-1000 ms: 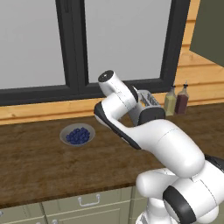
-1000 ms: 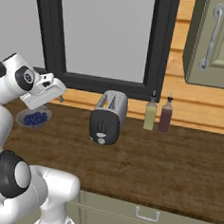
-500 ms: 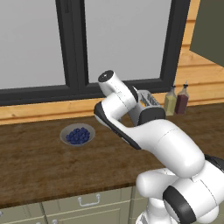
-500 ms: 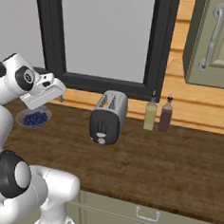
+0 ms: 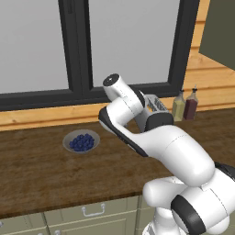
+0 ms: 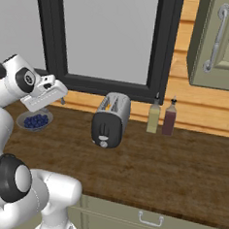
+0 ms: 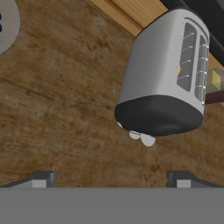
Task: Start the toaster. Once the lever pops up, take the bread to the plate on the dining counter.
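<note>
The silver-grey toaster (image 6: 110,119) stands on the wooden worktop under the window, its dark end panel and pale knob (image 7: 143,138) facing the room. A small tan-yellow spot of the bread (image 7: 178,69) shows in one slot. My gripper (image 6: 62,99) hangs above the worktop to the toaster's left, a good way short of it. In the hand view the gripper (image 7: 111,179) is open, its fingertips (image 7: 41,178) wide apart with nothing between them, and the toaster (image 7: 164,78) lies ahead. The plate and the dining counter are out of view.
A grey bowl of blueberries (image 6: 34,121) (image 5: 81,141) sits on the worktop (image 6: 171,164) below my hand. Two condiment bottles (image 6: 153,117) (image 5: 178,106) stand right of the toaster against the wooden back wall. A cabinet door (image 6: 219,42) hangs at the upper right.
</note>
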